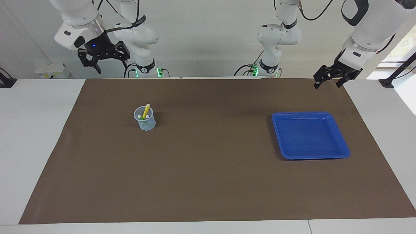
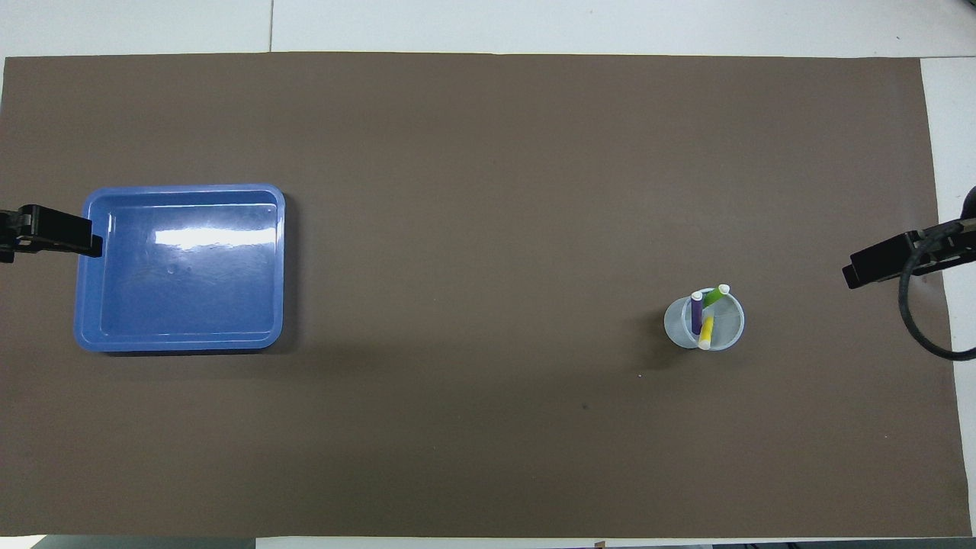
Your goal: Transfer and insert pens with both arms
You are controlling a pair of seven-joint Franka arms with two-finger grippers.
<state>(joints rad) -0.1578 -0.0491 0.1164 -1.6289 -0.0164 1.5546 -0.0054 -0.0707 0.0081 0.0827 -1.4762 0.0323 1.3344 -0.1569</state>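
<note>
The left claw (image 1: 327,79) hangs up in the air over the edge of the brown mat (image 1: 208,182) at the left arm's end of the desk (image 1: 32,130). Its two fingers are spread apart and it holds nothing. The right claw (image 1: 103,60) hangs up high too, over the edge of the desk by the robots at the right arm's end. Its fingers are wide apart as well, and nothing is in them. A small blue light glows on it.

Below the left claw, farther from the robots, a blue tray (image 1: 338,143) lies flat on the mat. I see nothing in it. From high above, the tip of the left claw (image 2: 53,235) just covers the tray's rim (image 2: 179,345).

Toward the right arm's end of the desk a small clear cup (image 1: 145,123) stands upright on the mat. All three pens are in the cup. The yellow pen (image 1: 146,110) leans and sticks up over the rim. From above I can also see the purple pen (image 2: 696,313) and the green pen (image 2: 715,296) beside the yellow one, each with a pale tip. The cup is well apart from both claws and from the tray.

Both white arms stand at the robots' edge of the desk.
</note>
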